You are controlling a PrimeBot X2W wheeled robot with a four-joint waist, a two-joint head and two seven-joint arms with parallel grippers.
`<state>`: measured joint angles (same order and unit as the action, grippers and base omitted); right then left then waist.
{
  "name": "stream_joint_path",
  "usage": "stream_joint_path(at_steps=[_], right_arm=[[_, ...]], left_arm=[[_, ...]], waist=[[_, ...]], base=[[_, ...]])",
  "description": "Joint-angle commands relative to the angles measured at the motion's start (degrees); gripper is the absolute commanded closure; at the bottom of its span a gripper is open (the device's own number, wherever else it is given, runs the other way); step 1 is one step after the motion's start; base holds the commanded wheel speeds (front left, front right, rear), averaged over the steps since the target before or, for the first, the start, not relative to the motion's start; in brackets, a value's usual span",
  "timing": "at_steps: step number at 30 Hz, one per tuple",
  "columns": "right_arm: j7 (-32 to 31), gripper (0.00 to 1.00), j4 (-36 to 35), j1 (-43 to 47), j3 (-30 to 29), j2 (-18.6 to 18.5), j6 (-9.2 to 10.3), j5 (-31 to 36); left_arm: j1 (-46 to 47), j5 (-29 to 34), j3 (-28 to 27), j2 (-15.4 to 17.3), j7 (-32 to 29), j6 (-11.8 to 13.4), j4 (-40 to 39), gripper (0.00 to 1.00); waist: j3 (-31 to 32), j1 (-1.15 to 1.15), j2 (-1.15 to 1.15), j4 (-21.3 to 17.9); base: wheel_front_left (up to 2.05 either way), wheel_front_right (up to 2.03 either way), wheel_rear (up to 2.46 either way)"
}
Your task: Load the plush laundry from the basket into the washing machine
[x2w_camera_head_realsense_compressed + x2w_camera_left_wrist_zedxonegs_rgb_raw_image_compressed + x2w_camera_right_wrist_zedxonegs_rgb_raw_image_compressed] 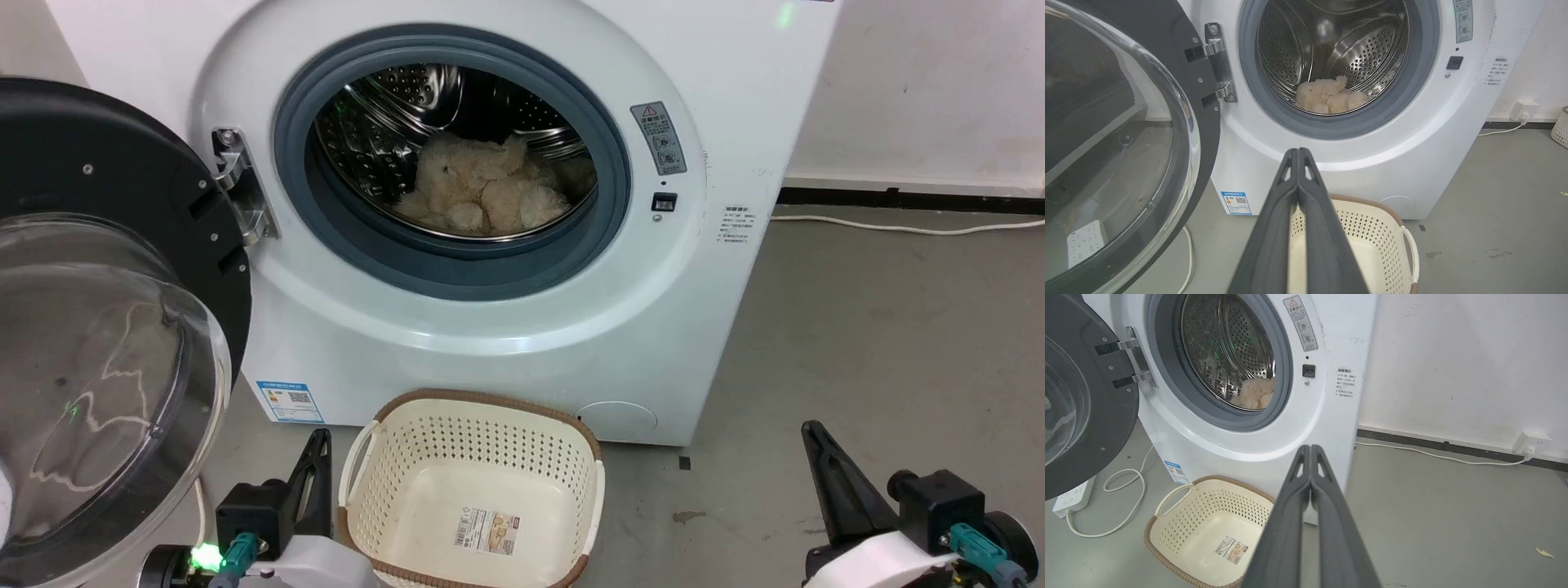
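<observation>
Looks like I'm basically done here. The plush (482, 192) sits in the bottom of the drum (384, 122) inside the washer (506, 351), behind the grey ring (457, 273). The basket (482, 398) on the floor (882, 343), just in front of the machine, has nothing in it but its paper label (487, 531). The left gripper (1298, 152) hangs low just left of the basket with its fingers pressed flat together and nothing between them. Same story for the right gripper (1310, 448), which is further off to the basket's right. The door (122, 343) hangs wide open on the left. So from where I sit the loading part is finished and there's nothing left to pick up. The ring's lip hides the plush's lower edge, so I can't really tell how far back it sits. Probably fine, but I'd want it clear of the seal if the door gets shut.
</observation>
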<state>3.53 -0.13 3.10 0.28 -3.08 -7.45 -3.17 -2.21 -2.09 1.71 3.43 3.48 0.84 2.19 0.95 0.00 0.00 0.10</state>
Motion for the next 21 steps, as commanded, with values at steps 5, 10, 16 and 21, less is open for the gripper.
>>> stream_joint_path(at_steps=[5, 10, 16, 21], right_arm=[[-0.8, 1.0, 0.1, -1.3, -0.1, 0.2, -0.03, 1.0], [-1.4, 1.0, 0.1, -1.6, -0.2, 0.2, -0.03, 1.5], [-2.1, 1.0, 0.1, -2.1, -0.2, 0.2, -0.03, 2.0], [-2.7, 1.0, 0.1, -2.5, -0.2, 0.2, -0.03, 2.5]], left_arm=[[1.2, 0.8, -0.5, -0.2, -0.8, -0.3, -0.7, 1.0], [1.4, 1.1, -0.7, -0.3, -1.3, -0.4, -1.0, 1.0], [1.7, 1.4, -1.0, -0.4, -2.0, -0.6, -1.4, 1.0], [1.9, 1.7, -1.3, -0.4, -2.6, -0.7, -1.7, 1.0]], waist=[[-0.2, 0.0, 0.0, 0.0], [-0.3, 0.0, 0.0, 0.0], [-0.5, 0.0, 0.0, -0.1], [-0.7, 0.0, 0.0, -0.1]], base=[[0.0, 0.0, 0.0], [0.0, 0.0, 0.0], [0.0, 0.0, 0.0], [0.0, 0.0, 0.0]])
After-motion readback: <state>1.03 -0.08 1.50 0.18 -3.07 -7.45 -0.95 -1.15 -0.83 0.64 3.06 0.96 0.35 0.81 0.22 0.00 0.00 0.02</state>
